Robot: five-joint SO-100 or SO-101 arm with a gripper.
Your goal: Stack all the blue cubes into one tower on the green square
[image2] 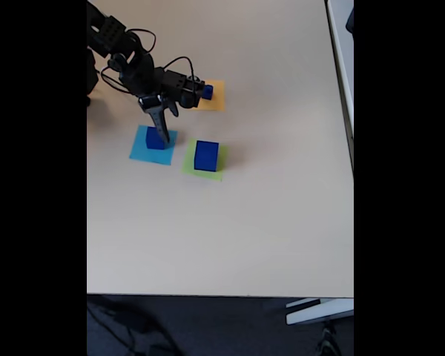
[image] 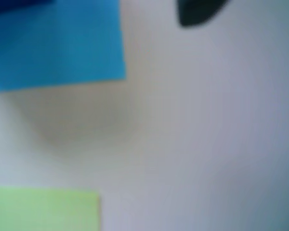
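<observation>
A: Status on the squares?

B: Fixed view: green square [image2: 205, 160] sits mid-table [image2: 282, 222], carrying the biggest blue cube [image2: 206, 155], upright, roughly centred, lime margin showing at left and bottom. Light-blue square [image2: 150, 146] just to its left has a medium blue cube [image2: 155, 139] on it. Orange square [image2: 213, 96] further back holds a small blue cube [image2: 207, 91], near its left side.

A: Cube look?

B: Dark blue, plain faces, solid. Sizes clearly graded across the three I can see. No stack; each sits alone on its own paper.

A: Gripper?

B: Gripper [image2: 162, 135] points down over the light-blue square, tips at or on the medium cube. It's not gripping, it's open; whether it's closing, can't tell; fingers overlap the cube in fixed view and res is low.

A: Wrist cam?

B: Blurry. Light-blue square [image: 58, 45] top left w/ a dark-blue edge [image: 19, 5] at the very top, prob. the cube. Green square [image: 43, 209] corner bottom left, bare there. Dark blob [image: 197, 12] at top, can't ID it.
</observation>
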